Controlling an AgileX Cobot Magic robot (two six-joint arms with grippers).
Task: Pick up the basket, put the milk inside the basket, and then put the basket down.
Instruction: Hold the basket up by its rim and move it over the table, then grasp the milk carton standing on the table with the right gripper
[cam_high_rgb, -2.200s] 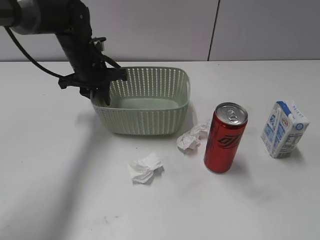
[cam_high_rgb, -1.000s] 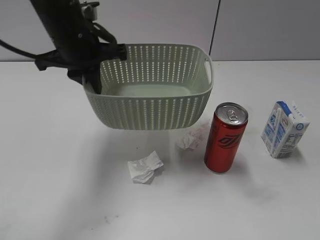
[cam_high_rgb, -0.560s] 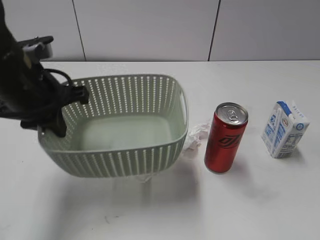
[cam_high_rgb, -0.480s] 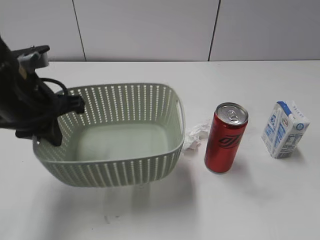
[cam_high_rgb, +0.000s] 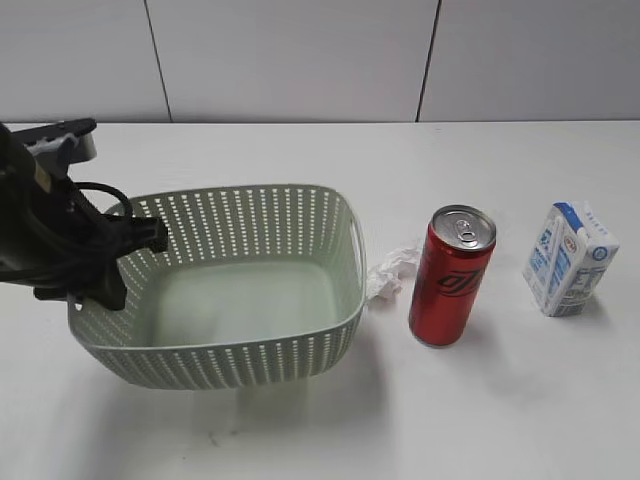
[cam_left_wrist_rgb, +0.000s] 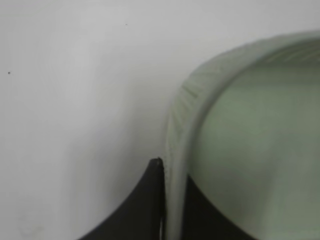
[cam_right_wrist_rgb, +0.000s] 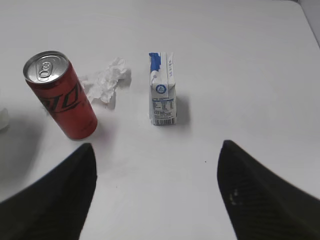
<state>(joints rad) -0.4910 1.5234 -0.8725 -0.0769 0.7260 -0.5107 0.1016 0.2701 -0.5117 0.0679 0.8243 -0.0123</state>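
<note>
The pale sage-green basket (cam_high_rgb: 250, 290) hangs above the table at front left, held by its left rim. My left gripper (cam_high_rgb: 100, 290) is shut on that rim; in the left wrist view the rim (cam_left_wrist_rgb: 175, 165) runs between its two black fingers (cam_left_wrist_rgb: 172, 175). The white and blue milk carton (cam_high_rgb: 567, 259) stands upright at the right. In the right wrist view the milk carton (cam_right_wrist_rgb: 162, 97) stands ahead of my right gripper (cam_right_wrist_rgb: 157, 165), which is open, empty and well short of it. The right gripper does not show in the exterior view.
A tall red soda can (cam_high_rgb: 450, 275) stands between basket and milk; it also shows in the right wrist view (cam_right_wrist_rgb: 62, 95). A crumpled white tissue (cam_high_rgb: 392, 270) lies beside the can, seen too in the right wrist view (cam_right_wrist_rgb: 105, 80). A second tissue is hidden under the basket.
The left gripper lifted the basket off the back of the table and carried it forward and left, over one tissue. In the last half second it sank slightly. Can and milk have not moved.
</note>
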